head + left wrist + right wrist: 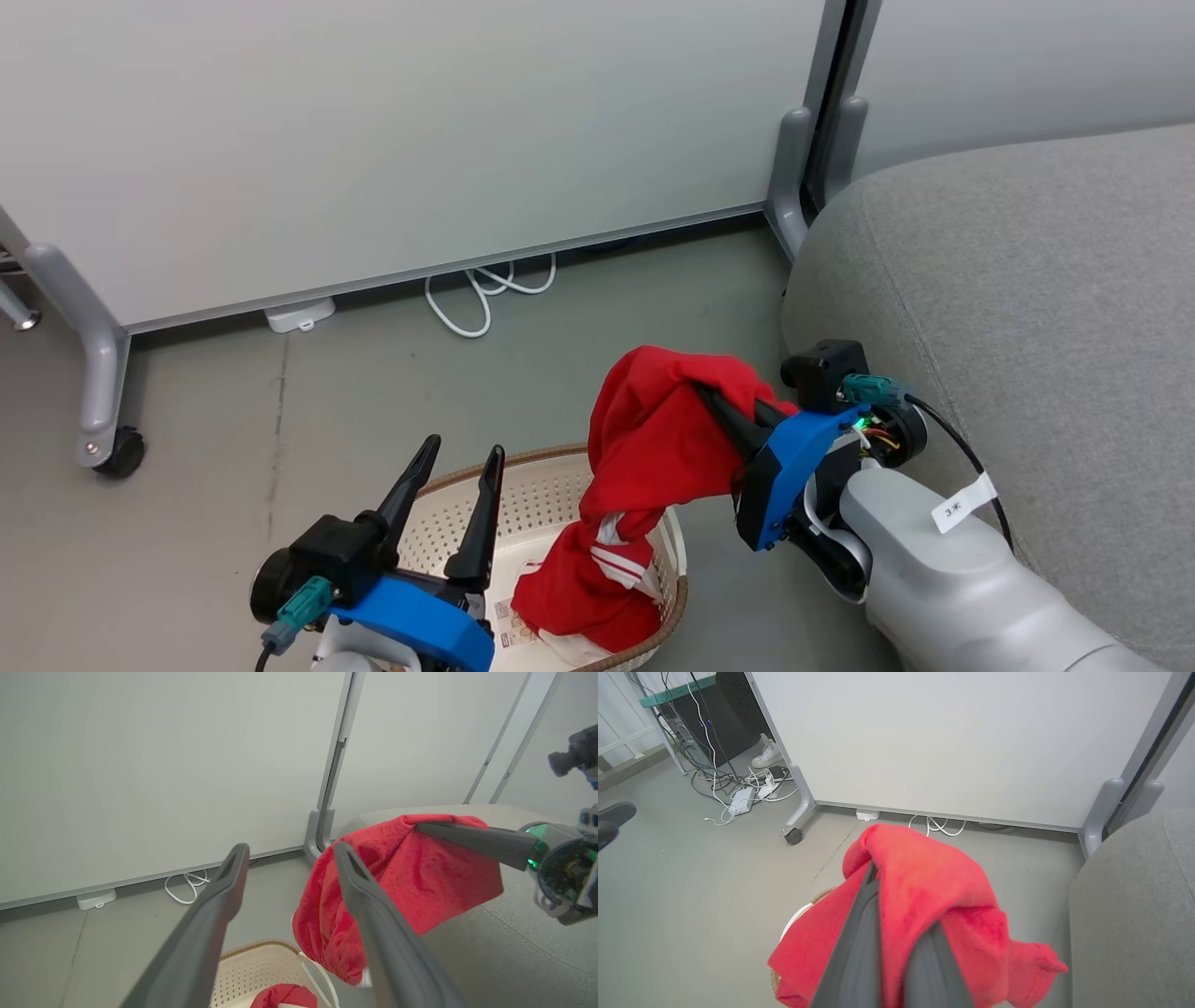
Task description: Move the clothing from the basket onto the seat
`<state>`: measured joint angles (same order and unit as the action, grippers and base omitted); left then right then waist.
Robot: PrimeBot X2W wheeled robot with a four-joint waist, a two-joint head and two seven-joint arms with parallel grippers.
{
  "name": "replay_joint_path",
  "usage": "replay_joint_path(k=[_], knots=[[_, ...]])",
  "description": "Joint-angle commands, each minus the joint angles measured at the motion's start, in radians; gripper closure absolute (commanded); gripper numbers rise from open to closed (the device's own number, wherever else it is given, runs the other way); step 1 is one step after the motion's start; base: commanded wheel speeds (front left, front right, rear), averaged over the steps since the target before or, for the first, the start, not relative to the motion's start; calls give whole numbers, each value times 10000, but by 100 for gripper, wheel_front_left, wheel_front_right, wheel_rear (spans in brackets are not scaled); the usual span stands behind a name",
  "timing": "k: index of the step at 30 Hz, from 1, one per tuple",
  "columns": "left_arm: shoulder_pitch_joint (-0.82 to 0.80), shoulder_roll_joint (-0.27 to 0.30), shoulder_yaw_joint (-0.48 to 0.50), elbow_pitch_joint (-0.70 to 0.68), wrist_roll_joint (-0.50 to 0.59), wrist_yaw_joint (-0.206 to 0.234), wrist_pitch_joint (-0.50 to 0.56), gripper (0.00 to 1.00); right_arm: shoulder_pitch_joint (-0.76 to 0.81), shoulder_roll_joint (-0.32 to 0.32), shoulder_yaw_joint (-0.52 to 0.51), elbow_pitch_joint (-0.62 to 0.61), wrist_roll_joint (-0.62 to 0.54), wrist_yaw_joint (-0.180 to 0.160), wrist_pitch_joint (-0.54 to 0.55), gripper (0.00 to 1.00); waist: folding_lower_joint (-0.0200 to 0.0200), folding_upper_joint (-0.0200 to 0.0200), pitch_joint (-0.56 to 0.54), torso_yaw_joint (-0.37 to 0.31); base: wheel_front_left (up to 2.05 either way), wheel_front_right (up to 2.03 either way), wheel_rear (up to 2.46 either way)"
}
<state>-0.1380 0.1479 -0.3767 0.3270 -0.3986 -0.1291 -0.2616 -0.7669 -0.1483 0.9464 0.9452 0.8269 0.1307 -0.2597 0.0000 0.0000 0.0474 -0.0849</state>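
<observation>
The left gripper [465, 446] stands wide and empty just above the basket [534, 459]. The right gripper [724, 406] is clamped on the clothing [653, 439], whose tail hangs free above the basket. It is best to lift higher before swinging to the seat [1027, 280] beside its wrist.

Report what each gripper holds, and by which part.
Right gripper is shut on the clothing, pinching a bunched upper fold; the rest hangs free above the basket. Left gripper is open, holding nothing.
</observation>
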Motion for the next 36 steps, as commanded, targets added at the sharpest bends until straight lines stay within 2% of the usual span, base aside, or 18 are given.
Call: replay_joint_path(k=[1,9,18,28,36], knots=[[-136,63,-67,-40,-73,-19,-51,0,10,-28,-16,-18,-48,1,-56,100,0,0,27,-201,0,0,0],[-207,176,-66,-147,-167,-19,-49,0,-106,-69,-117,-108,-138,1,-62,100,0,0,150,-994,0,0,0],[-226,236,-2,-244,-193,-20,-49,0,-65,-210,-431,-377,-403,1,-66,100,0,0,224,-2407,0,0,0],[-299,290,-34,-280,-202,-19,-50,0,324,-589,-1226,-1008,-992,1,-62,100,0,0,378,-3827,0,0,0],[-290,339,-83,-286,-188,-19,-50,0,916,-905,-1907,-1613,-1443,1,-64,100,0,0,444,-4606,0,0,0]])
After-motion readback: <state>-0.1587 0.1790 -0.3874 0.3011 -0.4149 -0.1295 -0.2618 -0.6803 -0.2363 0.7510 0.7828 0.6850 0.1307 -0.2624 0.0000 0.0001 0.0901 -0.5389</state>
